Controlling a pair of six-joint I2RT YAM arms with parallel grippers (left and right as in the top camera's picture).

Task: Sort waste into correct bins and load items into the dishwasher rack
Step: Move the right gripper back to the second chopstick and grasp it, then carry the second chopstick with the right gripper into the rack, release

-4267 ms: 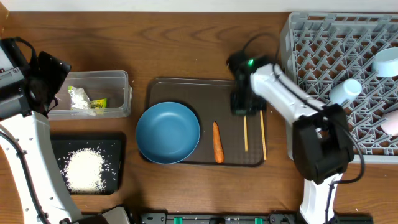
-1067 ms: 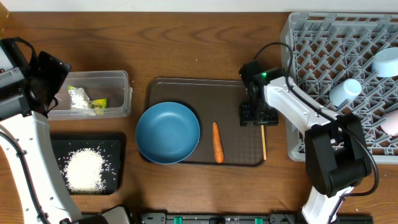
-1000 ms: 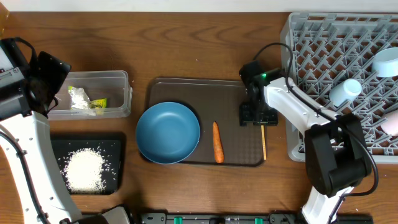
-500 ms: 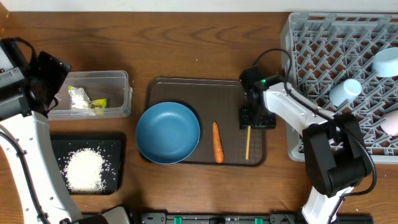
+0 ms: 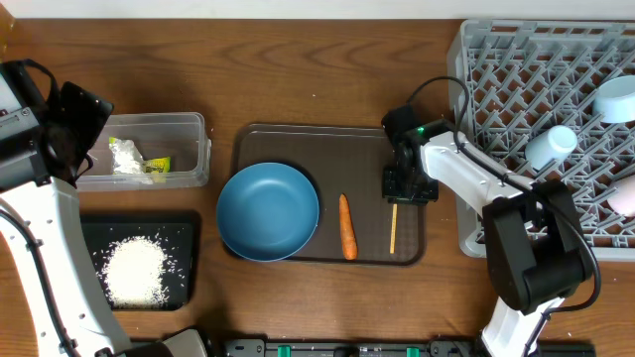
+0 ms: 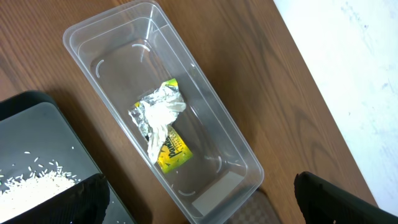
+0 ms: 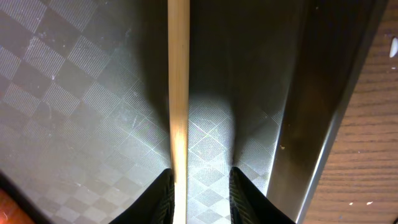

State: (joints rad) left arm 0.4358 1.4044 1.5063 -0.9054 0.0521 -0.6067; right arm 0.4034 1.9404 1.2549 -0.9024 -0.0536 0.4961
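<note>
Chopstick (image 5: 393,228) shifted left, its top hidden under right claw (image 7: 200,193), jaws partly opened, not gripping, left claw (image 6: 205,202) wide open

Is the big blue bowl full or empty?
Empty. The blue bowl shows only its bare blue inside; the carrot lies beside it on the brown tray.

A dark brown serving tray (image 5: 298,144) with rounded corners and a raised rim lies flat near the middle of the wooden table (image 5: 298,59), its floor finely checkered in the right wrist view, while a white surface (image 6: 354,74) shows beyond the table's edge in the left wrist view.
</note>
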